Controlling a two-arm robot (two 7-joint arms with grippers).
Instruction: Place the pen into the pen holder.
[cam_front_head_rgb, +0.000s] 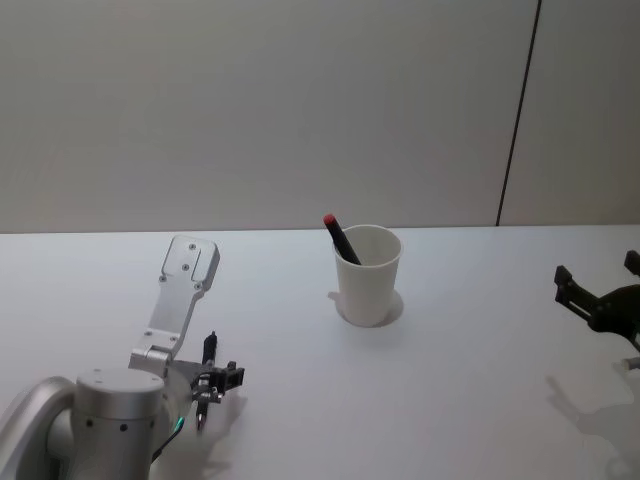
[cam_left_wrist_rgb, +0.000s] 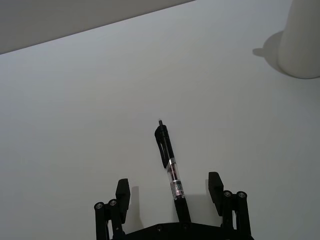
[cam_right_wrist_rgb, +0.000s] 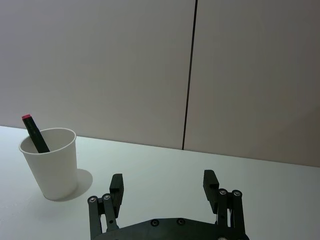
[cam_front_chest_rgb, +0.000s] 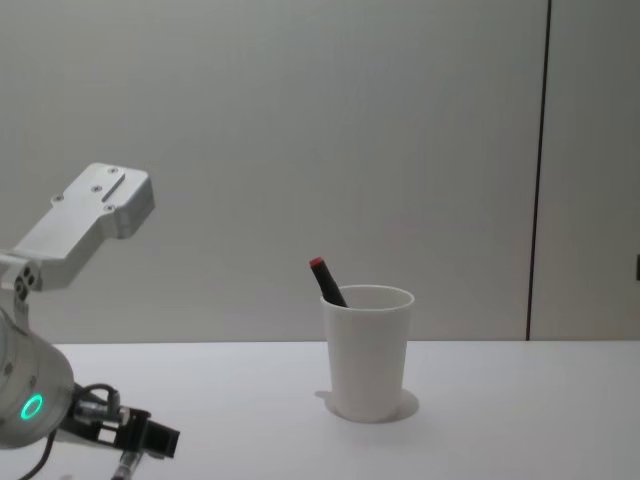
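A black pen with a clear barrel (cam_left_wrist_rgb: 170, 167) lies flat on the white table, running between the spread fingers of my left gripper (cam_left_wrist_rgb: 169, 192), which is open and not touching it. In the head view that gripper (cam_front_head_rgb: 215, 385) is low at the near left with the pen (cam_front_head_rgb: 208, 350) poking out beyond it. The pen holder (cam_front_head_rgb: 367, 275), a white paper cup, stands upright mid-table, well ahead and to the right. A second dark pen with a red end (cam_front_head_rgb: 336, 236) leans inside it. My right gripper (cam_right_wrist_rgb: 163, 185) hovers open at the far right (cam_front_head_rgb: 600, 300), holding nothing.
The white table (cam_front_head_rgb: 480, 400) lies bare between the left gripper and the cup (cam_front_chest_rgb: 368, 350) and on to the right gripper. A grey wall with a dark vertical seam (cam_front_head_rgb: 518, 110) stands behind the table's far edge.
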